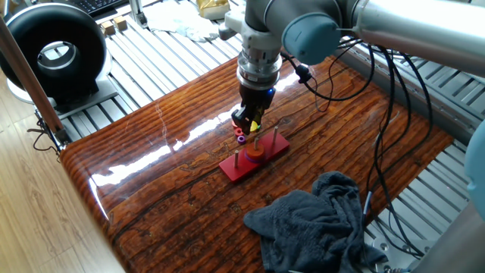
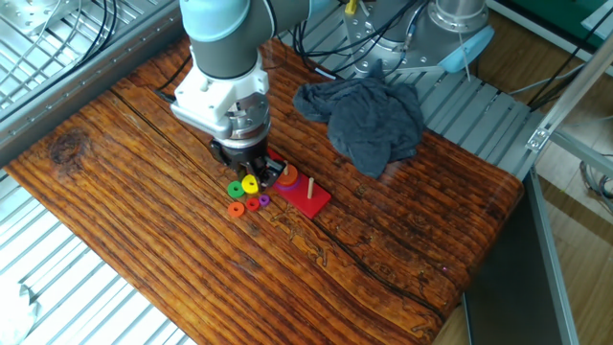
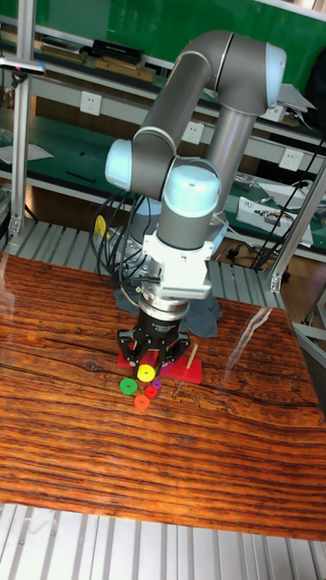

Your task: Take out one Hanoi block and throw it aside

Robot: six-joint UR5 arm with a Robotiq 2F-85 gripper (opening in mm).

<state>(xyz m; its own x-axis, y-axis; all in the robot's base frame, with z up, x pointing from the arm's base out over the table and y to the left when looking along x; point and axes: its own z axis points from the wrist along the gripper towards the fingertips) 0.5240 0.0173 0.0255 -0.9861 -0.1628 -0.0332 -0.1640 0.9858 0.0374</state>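
Note:
My gripper (image 2: 251,178) is shut on the Hanoi block (image 2: 251,184), a small yellow ring with a centre hole. It hangs just above the wooden table, beside the red peg base (image 2: 310,200). The tall fixed view shows the yellow ring (image 3: 146,372) between the fingers, right above the loose rings. A green ring (image 2: 236,191), an orange-red ring (image 2: 236,209) and a purple ring (image 2: 263,199) lie on the table close under the gripper (image 1: 248,121). An orange ring (image 1: 255,154) still sits on the middle peg of the base (image 1: 235,168).
A crumpled grey cloth (image 1: 318,220) lies on the table beyond the base, away from the rings. A black round device (image 1: 57,53) stands off the table on the metal rails. Cables (image 1: 394,91) hang from the arm over the table's far side.

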